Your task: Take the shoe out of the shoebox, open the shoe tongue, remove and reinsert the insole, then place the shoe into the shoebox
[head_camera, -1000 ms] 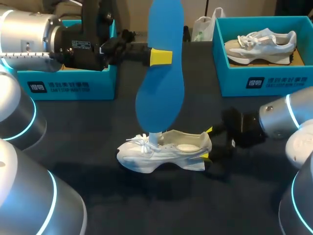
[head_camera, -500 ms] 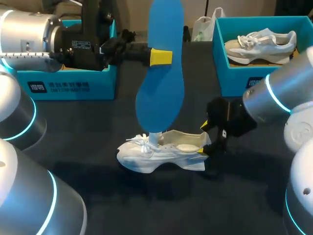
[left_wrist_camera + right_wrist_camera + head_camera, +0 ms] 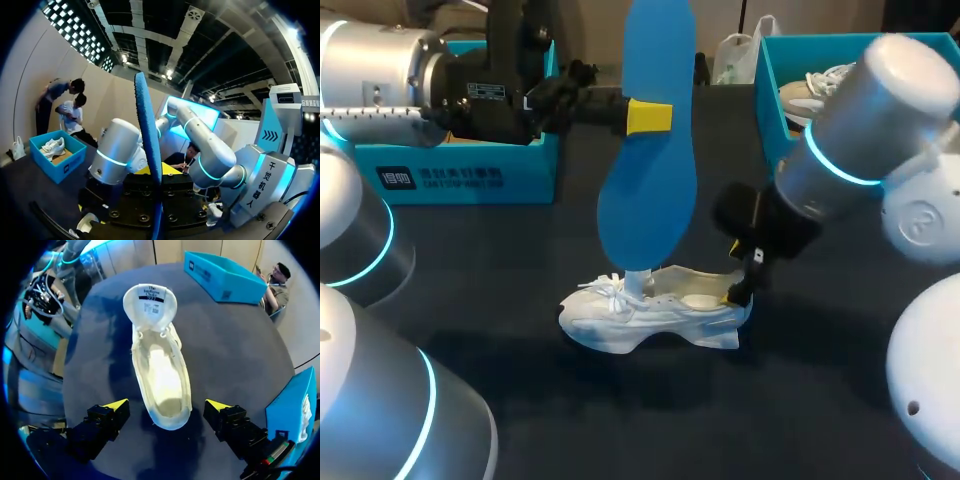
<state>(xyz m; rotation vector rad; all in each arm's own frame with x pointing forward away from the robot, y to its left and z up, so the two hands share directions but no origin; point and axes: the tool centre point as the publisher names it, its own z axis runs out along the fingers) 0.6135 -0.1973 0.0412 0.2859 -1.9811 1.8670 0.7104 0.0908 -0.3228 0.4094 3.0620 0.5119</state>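
A white shoe lies on the dark table, toe toward my left side. In the right wrist view the shoe shows from above with its tongue folded forward and its inside bare. My right gripper hangs open over the heel. Its yellow-tipped fingers stand wide on either side of the heel and touch nothing. High above the shoe, my left gripper is shut on the blue insole, which hangs upright. The left wrist view shows the insole edge-on.
An open blue shoebox stands at the back left behind my left arm. A second blue shoebox at the back right holds another shoe, partly hidden by my right arm. Bare dark table surrounds the shoe.
My right arm has risen and swung in from the right, bringing its open gripper from low beside the heel to above it. The left arm and the insole have not moved.
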